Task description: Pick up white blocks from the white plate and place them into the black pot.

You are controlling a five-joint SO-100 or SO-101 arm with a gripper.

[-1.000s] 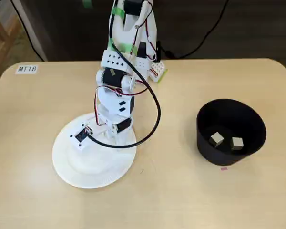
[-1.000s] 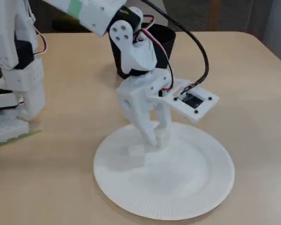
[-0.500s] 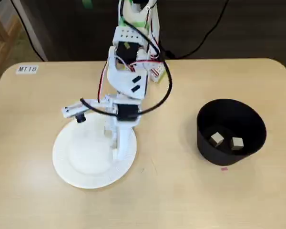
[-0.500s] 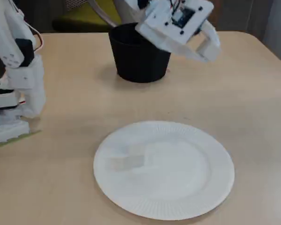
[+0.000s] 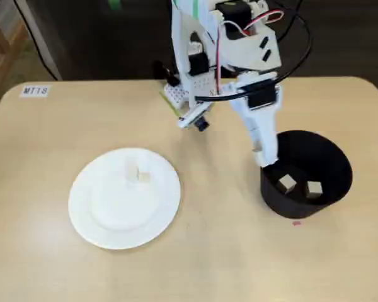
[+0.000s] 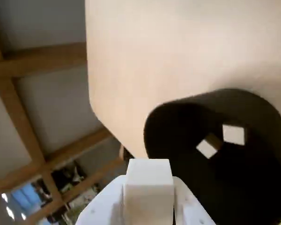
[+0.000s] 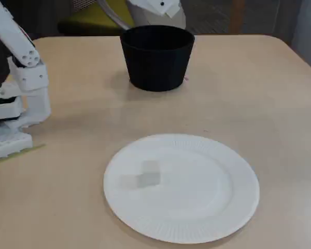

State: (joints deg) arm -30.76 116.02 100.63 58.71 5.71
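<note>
Beige tabletop, dark background. Gripper [image 6: 149, 206], bottom centre of the wrist view, pinches a white block [image 6: 148, 187]. Black pot [image 6: 215, 154] lies right of and beyond it, apparently not yet underneath; white plate [image 5: 107, 220] sits lower left in a fixed view.

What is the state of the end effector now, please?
End effector: closed, holding a white block near the black pot.
</note>
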